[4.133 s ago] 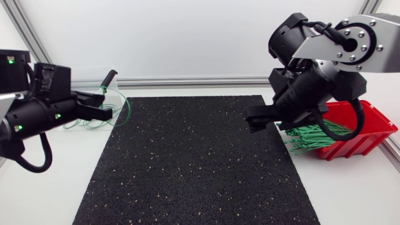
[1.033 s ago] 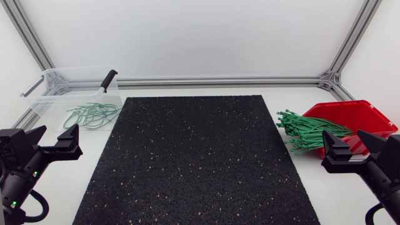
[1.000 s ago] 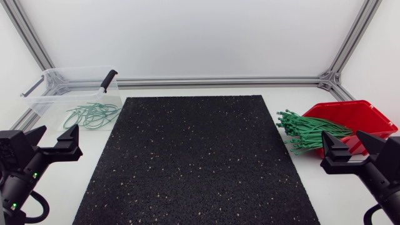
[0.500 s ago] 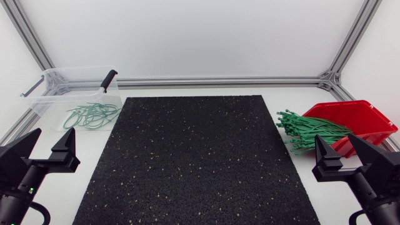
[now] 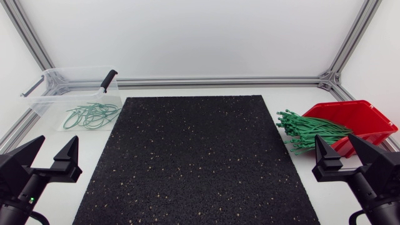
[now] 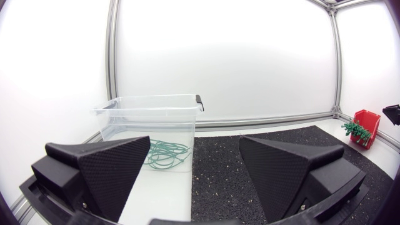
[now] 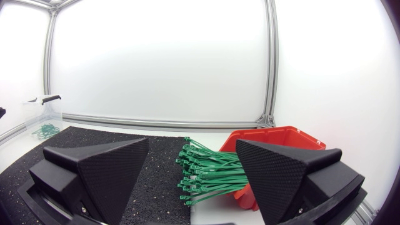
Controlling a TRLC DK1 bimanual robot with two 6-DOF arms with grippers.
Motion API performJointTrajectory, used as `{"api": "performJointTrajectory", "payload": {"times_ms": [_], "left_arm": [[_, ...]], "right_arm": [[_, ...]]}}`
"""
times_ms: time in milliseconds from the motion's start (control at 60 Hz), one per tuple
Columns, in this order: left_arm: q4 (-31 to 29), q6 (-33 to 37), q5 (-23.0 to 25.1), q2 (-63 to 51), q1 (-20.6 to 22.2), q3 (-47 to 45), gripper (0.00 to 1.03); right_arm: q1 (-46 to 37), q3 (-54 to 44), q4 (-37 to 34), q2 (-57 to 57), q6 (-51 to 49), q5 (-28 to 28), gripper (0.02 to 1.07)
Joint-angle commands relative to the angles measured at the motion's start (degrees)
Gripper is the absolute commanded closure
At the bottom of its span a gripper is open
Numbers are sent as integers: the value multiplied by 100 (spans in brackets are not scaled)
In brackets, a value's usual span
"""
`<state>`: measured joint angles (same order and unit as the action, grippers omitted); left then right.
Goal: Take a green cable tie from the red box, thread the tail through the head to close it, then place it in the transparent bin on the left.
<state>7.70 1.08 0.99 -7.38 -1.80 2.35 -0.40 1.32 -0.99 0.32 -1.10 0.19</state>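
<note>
A black mat (image 5: 194, 156) is laid on the bench (image 5: 103, 142). The transparent bin (image 5: 44, 103) is set far left, the red box (image 5: 372, 119) right. The left end effector (image 5: 57, 144) and right end effector (image 5: 335, 141) are held spread, empty, at the near corners. Green cable ties (image 5: 306, 132) are heaped out of the box

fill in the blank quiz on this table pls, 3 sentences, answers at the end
1. The straight green cable ties spill out of a box whose colour is ____.
2. The looped cable ties lie in the transparent bin, which stands to the ____ of the black mat.
3. The left gripper and the right gripper are both ____ and hold nothing.

Missing words: red; left; open
</note>
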Motion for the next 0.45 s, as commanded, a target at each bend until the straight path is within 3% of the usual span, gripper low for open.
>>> {"api": "performJointTrajectory", "payload": {"times_ms": [0, 200, 433], "left_arm": [[-167, -104, -46, 233, 69, -241, 4], [-770, -108, -99, 738, 180, -235, 4], [-770, -108, -99, 738, 180, -235, 4]], "right_arm": [[40, -132, 99, -32, 110, -19, 6], [40, -132, 99, -32, 110, -19, 6], [40, -132, 99, -32, 110, -19, 6]]}}
